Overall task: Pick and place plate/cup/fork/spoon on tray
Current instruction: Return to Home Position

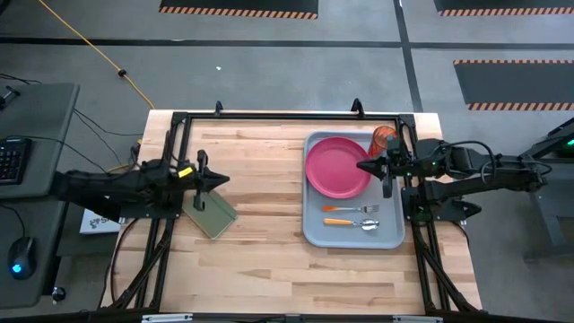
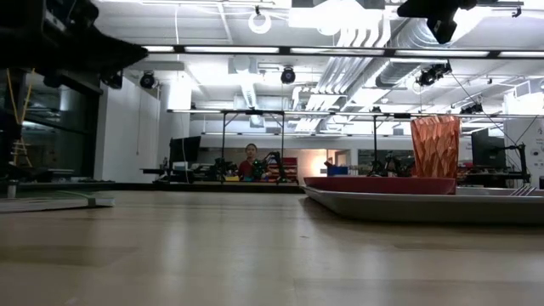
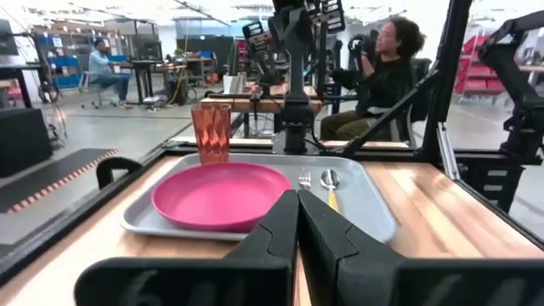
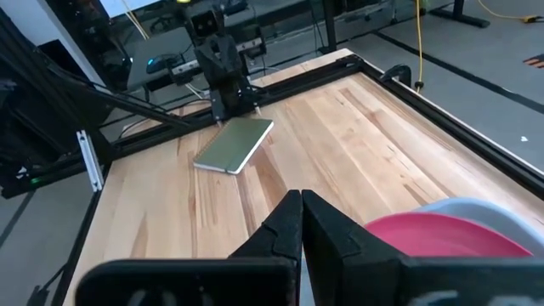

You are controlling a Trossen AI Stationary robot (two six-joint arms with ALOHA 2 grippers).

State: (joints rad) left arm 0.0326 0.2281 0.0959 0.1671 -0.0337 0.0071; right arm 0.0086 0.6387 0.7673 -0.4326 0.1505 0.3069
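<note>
High view shows you the round magenta-pink plastic plate (image 1: 338,167) on the blue-grey rectangular tray (image 1: 316,235), translucent orange-red cup (image 1: 384,138) at its 1 o'clock, orange-handled fork (image 1: 352,209) and silver-bowled spoon (image 1: 352,222) at 6. Seemingly nothing is left to carry, so the right gripper (image 1: 362,166) at the plate's 3 and the left gripper (image 1: 224,182) at 9 o'clock on the table (image 1: 269,260) hang empty, fingers pressed together.

No word, number or brand can be read in any view. Dark print is borne by a white sheet (image 1: 97,221) just off the left edge of the table (image 1: 269,179), but it is too small to be made out. Orange-and-black warning stripes are carried by the dark floor mats (image 1: 238,5) beyond the table's far edge.
</note>
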